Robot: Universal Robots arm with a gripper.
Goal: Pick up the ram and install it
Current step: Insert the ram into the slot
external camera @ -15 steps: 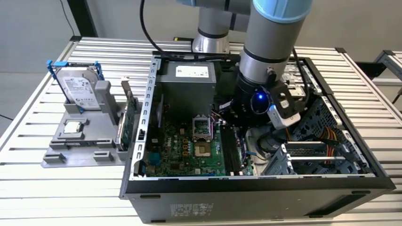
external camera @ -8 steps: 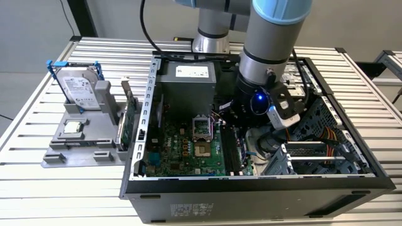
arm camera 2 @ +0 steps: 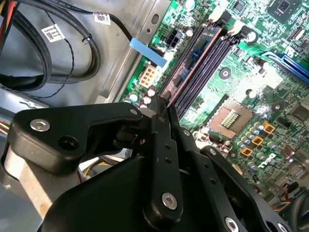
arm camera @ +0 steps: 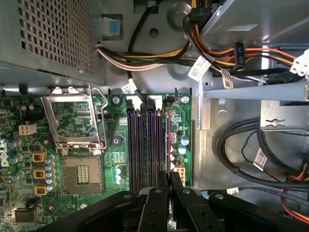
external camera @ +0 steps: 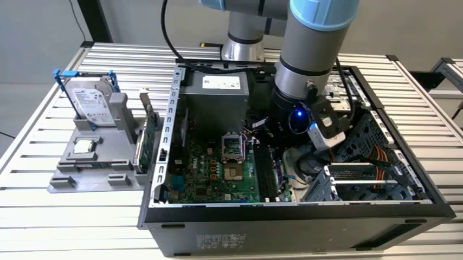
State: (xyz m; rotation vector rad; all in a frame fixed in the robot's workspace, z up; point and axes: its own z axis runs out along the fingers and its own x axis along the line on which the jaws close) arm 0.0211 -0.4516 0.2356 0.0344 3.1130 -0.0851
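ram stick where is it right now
The ram stands on edge in the slot of the motherboard farthest from the CPU socket, inside the open case, with the gripper at its near end.

So the table (external camera: 65,216) is slatted metal, pale grey. An open black PC case (external camera: 289,216) sits on it, with a grey holder rack (external camera: 94,176) just beside, toward the exterior view's left, carrying what looks like a hard drive (external camera: 94,105).
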